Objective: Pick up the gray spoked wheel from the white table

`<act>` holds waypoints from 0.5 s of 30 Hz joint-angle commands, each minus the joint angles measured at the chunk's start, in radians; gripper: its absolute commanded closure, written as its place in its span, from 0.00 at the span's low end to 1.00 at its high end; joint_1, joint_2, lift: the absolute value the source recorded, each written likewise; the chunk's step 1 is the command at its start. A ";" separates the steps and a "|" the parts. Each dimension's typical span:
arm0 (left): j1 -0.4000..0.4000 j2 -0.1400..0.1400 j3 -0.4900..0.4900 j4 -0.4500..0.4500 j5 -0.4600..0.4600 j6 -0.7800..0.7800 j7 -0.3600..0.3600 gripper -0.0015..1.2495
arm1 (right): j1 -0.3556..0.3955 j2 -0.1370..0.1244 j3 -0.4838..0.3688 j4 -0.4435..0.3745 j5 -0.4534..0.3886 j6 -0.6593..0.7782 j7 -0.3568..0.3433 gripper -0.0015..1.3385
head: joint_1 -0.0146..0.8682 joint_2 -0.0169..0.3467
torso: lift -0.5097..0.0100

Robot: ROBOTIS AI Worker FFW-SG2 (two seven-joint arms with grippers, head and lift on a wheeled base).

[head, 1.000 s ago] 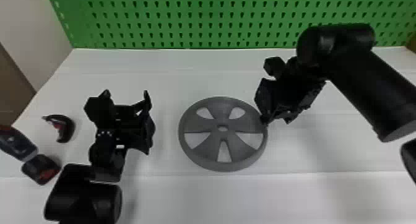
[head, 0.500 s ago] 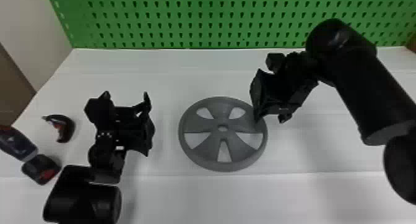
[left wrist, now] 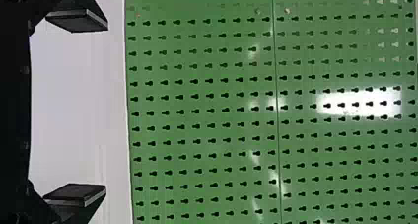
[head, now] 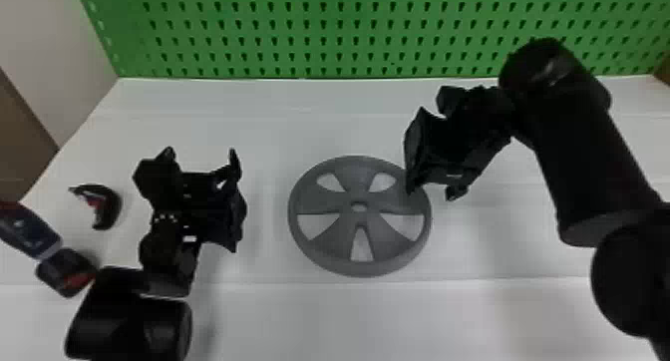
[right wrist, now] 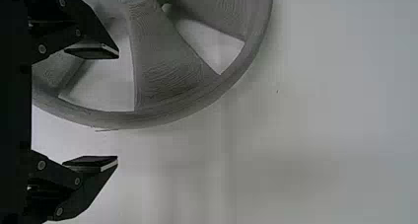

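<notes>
Spread apart, the right gripper (head: 431, 189) hangs by the wheel's right edge in the head view, one finger over the wheel and the other beyond the rim; whether either touches it, I cannot tell. Largest is the white table (head: 399, 320), reaching across the work area, with the green pegboard (head: 324, 31) standing along its far side, full of rows of dark slots. Next comes the right arm (head: 593, 160), thick and black, coming in from the right edge. Smaller, the gray spoked wheel (head: 360, 268) lies flat on the table between the two grippers, five openings set around a small center hole. In the right wrist view, its curved rim passes between the spread fingers. The left gripper (head: 202, 155) is parked over the table, well to the left of the wheel, its fingers wide apart and, in the left wrist view, facing the pegboard. At the head view's left edge lies a dark blue piece (head: 27, 230) against a black-and-red block (head: 67, 272). Smallest, a curved black-and-red piece (head: 110, 205) rests between those and the left gripper, apart from both.
</notes>
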 commanded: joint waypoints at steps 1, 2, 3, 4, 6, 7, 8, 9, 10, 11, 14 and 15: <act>0.000 0.004 -0.002 -0.002 0.001 0.000 0.000 0.10 | 0.024 0.003 -0.047 -0.033 0.021 0.001 -0.005 0.37 | 0.93 0.17 | 0.79; 0.000 0.006 -0.002 -0.002 0.002 0.000 0.000 0.10 | 0.024 0.003 -0.050 -0.035 0.026 0.001 -0.007 0.37 | 0.93 0.17 | 0.79; -0.002 0.008 -0.004 -0.002 0.004 0.000 0.000 0.10 | 0.024 0.003 -0.061 -0.036 0.030 0.001 -0.010 0.37 | 0.93 0.17 | 0.79; -0.002 0.009 -0.007 -0.002 0.005 0.000 0.000 0.10 | 0.024 0.003 -0.062 -0.036 0.033 0.001 -0.014 0.37 | 0.93 0.17 | 0.79; -0.003 0.011 -0.008 -0.002 0.007 0.000 0.000 0.10 | 0.022 0.003 -0.078 -0.038 0.049 0.001 -0.020 0.37 | 0.93 0.17 | 0.79; -0.005 0.011 -0.010 -0.002 0.008 0.000 0.000 0.10 | 0.021 0.003 -0.089 -0.039 0.064 0.001 -0.023 0.37 | 0.93 0.17 | 0.79; -0.006 0.011 -0.010 -0.002 0.008 0.000 0.000 0.10 | 0.021 0.003 -0.096 -0.044 0.072 0.001 -0.025 0.37 | 0.93 0.17 | 0.79; -0.006 0.012 -0.011 -0.002 0.010 0.000 0.000 0.10 | 0.024 0.003 -0.099 -0.051 0.078 0.001 -0.026 0.37 | 0.93 0.17 | 0.79; -0.008 0.012 -0.011 -0.002 0.010 0.000 0.000 0.10 | 0.027 0.003 -0.104 -0.056 0.079 0.001 -0.026 0.37 | 0.93 0.17 | 0.79; -0.008 0.012 -0.011 -0.003 0.010 0.000 0.000 0.10 | 0.031 0.003 -0.112 -0.061 0.079 0.001 -0.026 0.37 | 0.93 0.17 | 0.79; -0.011 0.014 -0.013 -0.003 0.011 0.000 0.000 0.10 | 0.057 0.003 -0.132 -0.090 0.050 0.001 -0.026 0.37 | 0.93 0.17 | 0.79; -0.011 0.015 -0.013 -0.005 0.011 0.000 0.000 0.10 | 0.067 0.003 -0.139 -0.099 0.035 0.001 -0.026 0.37 | 0.93 0.17 | 0.79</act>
